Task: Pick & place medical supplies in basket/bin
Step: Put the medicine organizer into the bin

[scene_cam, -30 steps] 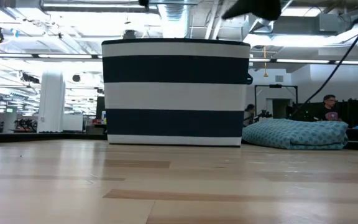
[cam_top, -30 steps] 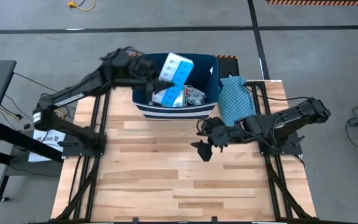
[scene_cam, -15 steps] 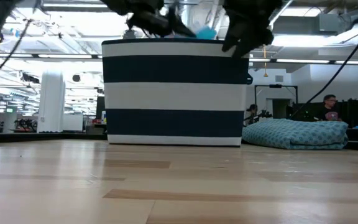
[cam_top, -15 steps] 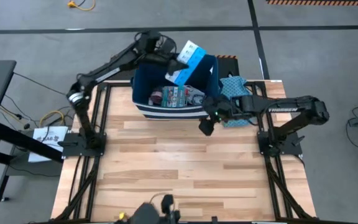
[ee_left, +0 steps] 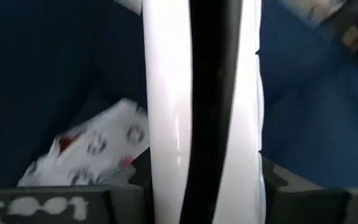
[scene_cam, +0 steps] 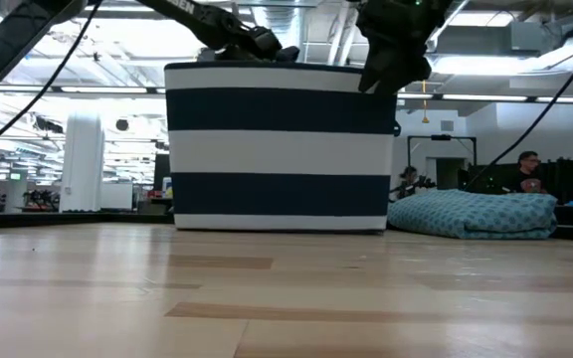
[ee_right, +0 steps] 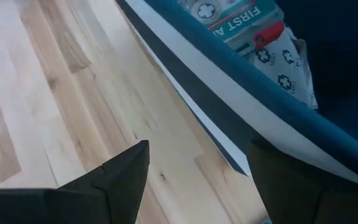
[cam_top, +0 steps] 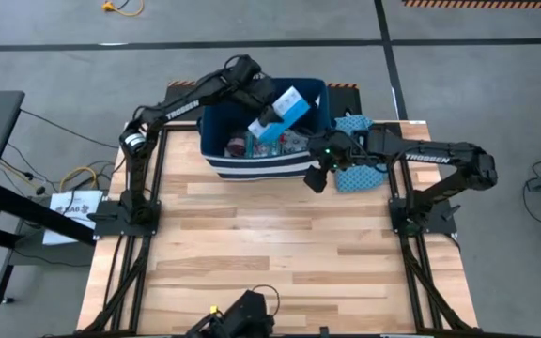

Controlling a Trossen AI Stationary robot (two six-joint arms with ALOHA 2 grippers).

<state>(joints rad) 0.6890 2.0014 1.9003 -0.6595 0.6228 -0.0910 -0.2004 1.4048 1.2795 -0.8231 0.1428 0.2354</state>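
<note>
My left tool pinches a light-blue packet over the bin. My right tool hangs spread by the bin's corner, above the surface.

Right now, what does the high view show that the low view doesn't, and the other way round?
Only the high view looks into the bin: the left tool is over it, shut on a light-blue and white packet, with more supplies lying on the bottom. It also places the right tool, open, at the bin's front right corner beside the teal cloth.

Only the low view shows the bin's striped front wall in full and people in the room behind.

Both show the bin, both arms, the cloth and the wooden table.
</note>
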